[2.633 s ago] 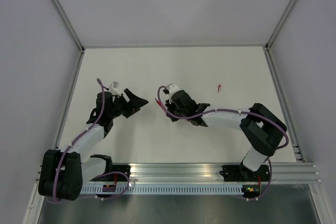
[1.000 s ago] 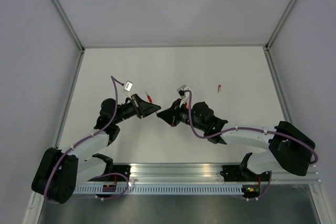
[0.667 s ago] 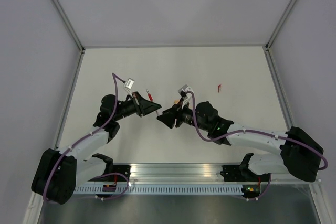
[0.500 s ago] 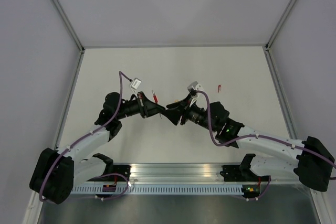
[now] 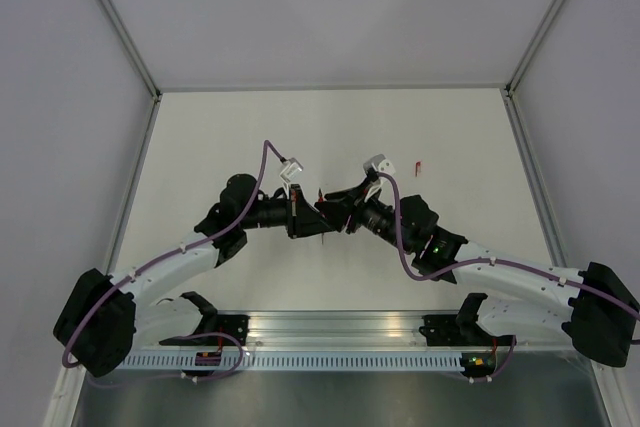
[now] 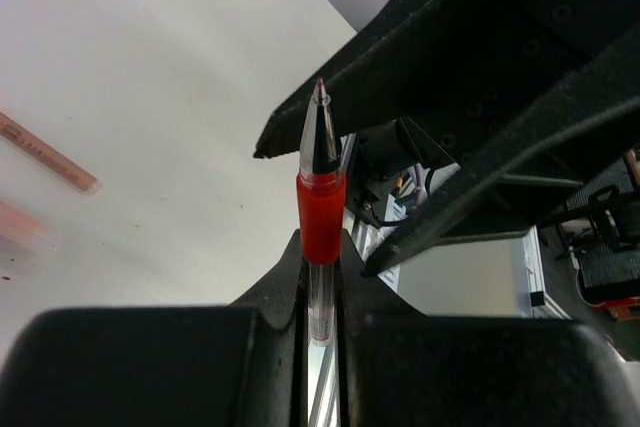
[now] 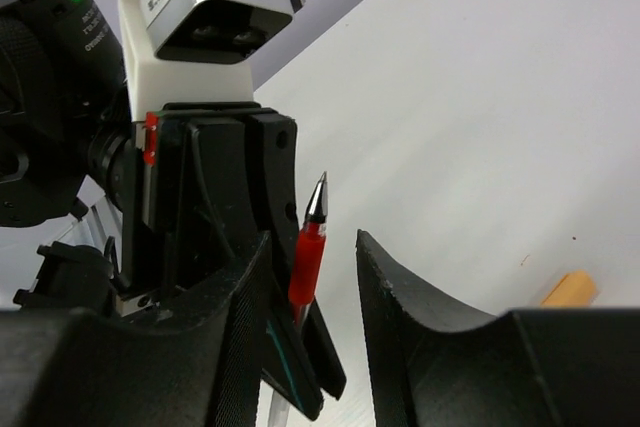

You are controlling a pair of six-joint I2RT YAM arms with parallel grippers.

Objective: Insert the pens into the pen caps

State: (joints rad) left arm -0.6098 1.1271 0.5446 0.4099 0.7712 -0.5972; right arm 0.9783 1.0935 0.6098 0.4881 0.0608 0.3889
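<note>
Red grip, clear body and a bare pointed tip: that is the pen (image 6: 322, 202), and the left end effector (image 6: 322, 247) pinches it tight between its two fingers. The pen stands up out of the fingers, with the red grip just above them and the tip on top. No cap sits on the tip. The right end effector (image 7: 312, 235) is right in front of it, up over the middle of the white counter (image 5: 300, 127), and its two black fingers are partly open with the pen in the gap between them. From the right wrist camera the pen shows in the gap between those fingers, but I cannot tell if it touches them. A pale orange pen cap (image 7: 570, 289) lies flat on the counter, off to one side and apart from both arms. From the left wrist camera a pale orange tube (image 6: 45, 152) also lies flat on the counter, cut off by the edge of the view, and I cannot tell if it is a pen or a cap. A small red piece (image 5: 417, 167) lies alone farther back on the right, too tiny to name.
</note>
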